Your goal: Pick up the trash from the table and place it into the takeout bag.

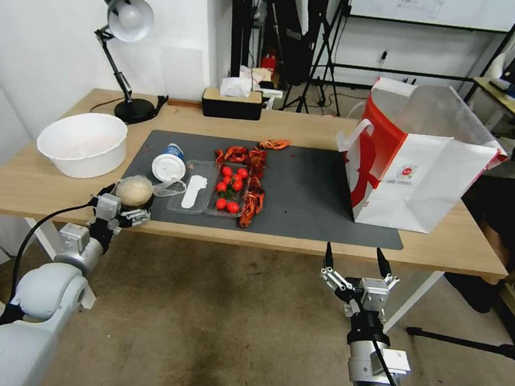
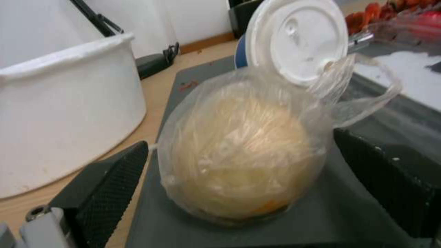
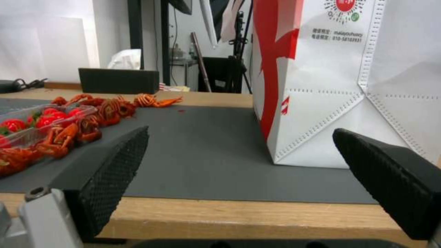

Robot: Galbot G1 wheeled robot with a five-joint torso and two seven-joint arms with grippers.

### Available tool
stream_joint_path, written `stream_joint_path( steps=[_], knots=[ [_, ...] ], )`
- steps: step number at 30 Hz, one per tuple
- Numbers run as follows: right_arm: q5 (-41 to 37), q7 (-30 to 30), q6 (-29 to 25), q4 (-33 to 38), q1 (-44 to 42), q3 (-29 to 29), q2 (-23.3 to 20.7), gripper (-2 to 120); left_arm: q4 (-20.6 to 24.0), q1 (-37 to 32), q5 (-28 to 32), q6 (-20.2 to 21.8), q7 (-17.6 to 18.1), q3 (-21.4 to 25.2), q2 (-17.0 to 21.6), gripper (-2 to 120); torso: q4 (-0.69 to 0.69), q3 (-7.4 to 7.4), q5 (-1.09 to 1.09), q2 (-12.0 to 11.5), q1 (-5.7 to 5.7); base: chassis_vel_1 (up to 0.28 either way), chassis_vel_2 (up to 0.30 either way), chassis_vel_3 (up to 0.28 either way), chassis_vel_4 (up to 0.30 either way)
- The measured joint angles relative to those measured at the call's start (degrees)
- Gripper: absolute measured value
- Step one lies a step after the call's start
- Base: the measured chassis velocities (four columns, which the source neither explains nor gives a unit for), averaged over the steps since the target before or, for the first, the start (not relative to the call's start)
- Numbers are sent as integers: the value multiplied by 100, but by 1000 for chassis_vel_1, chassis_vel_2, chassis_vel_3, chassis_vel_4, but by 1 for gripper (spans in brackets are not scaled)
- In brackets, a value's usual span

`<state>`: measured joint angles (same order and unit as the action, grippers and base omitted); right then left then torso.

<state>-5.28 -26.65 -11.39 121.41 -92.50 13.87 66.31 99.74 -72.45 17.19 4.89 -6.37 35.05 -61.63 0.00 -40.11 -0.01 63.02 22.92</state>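
Left gripper (image 1: 126, 201): we're seeing it sitting at the table's near left edge, jaws spread wide around the clear bag with beige lump (image 2: 239, 151); pads seemingly not touching yet.
Clear bag: lying on the mat's (image 1: 306, 192) corner, blue-white cup (image 1: 169, 163) just behind.
Right gripper (image 1: 355, 258): hanging fully open, empty, just off the table's near edge.
Takeout bag (image 1: 420, 167): standing upright on the mat's right end.

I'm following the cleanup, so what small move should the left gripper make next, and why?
Probably close the left gripper on the clear bag. Its fingers stand open on either side of the bag on the mat, nothing held yet. The right gripper waits open off the table edge near the takeout bag.
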Motion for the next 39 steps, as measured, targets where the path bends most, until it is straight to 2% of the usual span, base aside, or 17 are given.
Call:
stream_joint_path(
  steps=[3,6,23,25,26,27,30,31,33,34,37,38,39],
  knots=[
    [-3,-5,2,-6,9,1,-9,100,-77,51,2,0,-11,-48,33,99,0,0,1,0,0,0,0,0,0],
    [-5,-12,8,-13,25,2,-12,100,-127,111,19,0,-16,-113,50,91,0,0,0,0,0,0,0,0,0],
    [-6,-29,27,-37,44,9,9,100,-250,291,113,8,-40,-233,102,88,0,0,0,0,0,0,0,0,0],
    [-2,-30,30,-46,47,9,13,100,-260,303,122,8,-44,-235,120,82,0,0,1,0,0,0,0,0,0],
    [2,-30,31,-51,50,9,20,100,-286,314,127,4,-55,-244,136,76,0,0,1,0,0,0,0,0,0],
    [2,-30,31,-51,50,9,20,100,-286,314,127,4,-55,-244,136,76,0,0,1,0,0,0,0,0,0],
    [11,-31,32,-58,51,6,29,100,-319,340,133,-7,-68,-248,148,63,0,0,1,0,-1,0,0,0,0],
    [11,-31,32,-58,51,6,29,100,-319,340,133,-7,-68,-248,148,63,0,0,1,0,-1,0,0,0,0],
    [15,-33,32,-65,54,6,31,100,-325,347,136,-12,-97,-251,155,52,0,0,1,0,-1,0,0,0,0],
    [15,-33,32,-65,54,6,31,100,-325,347,136,-12,-97,-251,155,52,0,0,1,0,-1,0,0,0,0],
    [19,-37,35,-69,57,6,33,100,-325,359,139,-21,-120,-252,167,37,-1,0,1,0,-1,0,0,0,0],
    [19,-37,35,-69,57,6,33,100,-325,359,139,-21,-120,-252,167,37,-1,0,1,0,-1,0,0,0,0],
    [21,-39,38,-71,59,5,34,100,-323,359,147,-30,-151,-249,178,32,0,0,0,0,-1,0,0,0,0]
  ],
)
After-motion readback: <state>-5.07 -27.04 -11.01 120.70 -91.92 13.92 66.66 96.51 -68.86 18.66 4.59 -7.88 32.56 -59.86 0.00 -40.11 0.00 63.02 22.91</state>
